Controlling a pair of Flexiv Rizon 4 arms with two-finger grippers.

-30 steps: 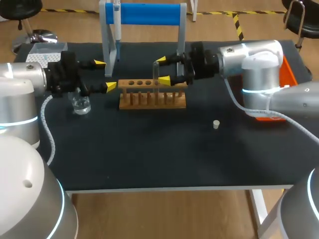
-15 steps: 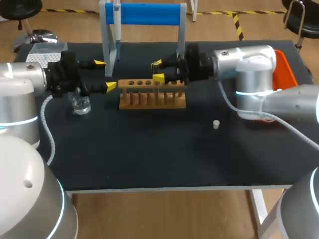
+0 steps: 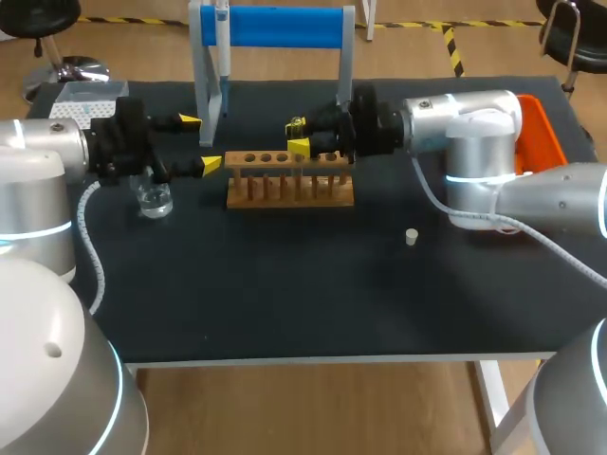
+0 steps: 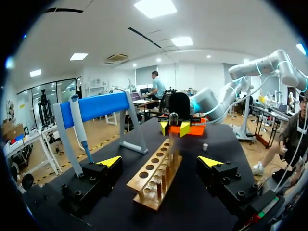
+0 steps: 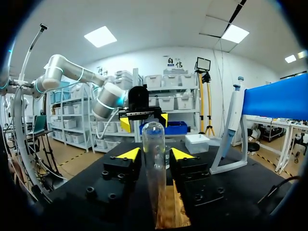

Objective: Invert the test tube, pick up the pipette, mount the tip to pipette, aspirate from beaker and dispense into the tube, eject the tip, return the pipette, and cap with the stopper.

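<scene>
A clear test tube [image 5: 155, 139] stands upside down in the wooden rack [image 3: 289, 190], closed end up. My right gripper [image 3: 297, 136] reaches in level from the right, and its yellow tips flank the tube. In the right wrist view a thin gap shows on each side of the glass, so the gripper [image 5: 155, 155] is open. My left gripper [image 3: 199, 142] hovers wide open at the rack's left end, above the beaker [image 3: 152, 199], with nothing between its fingers. The pipette [image 3: 221, 28] hangs on the blue stand. The white stopper [image 3: 411, 236] lies right of the rack.
The blue stand's [image 3: 275, 27] grey legs rise just behind the rack. A tip box [image 3: 81, 95] sits at the far left corner and an orange tray [image 3: 545, 142] at the right edge, behind my right arm. Bare black table [image 3: 285, 284] lies in front of the rack.
My right gripper slid a little to the left along the rack and its fingers narrowed from wide open to close beside the tube. The left arm has not moved.
</scene>
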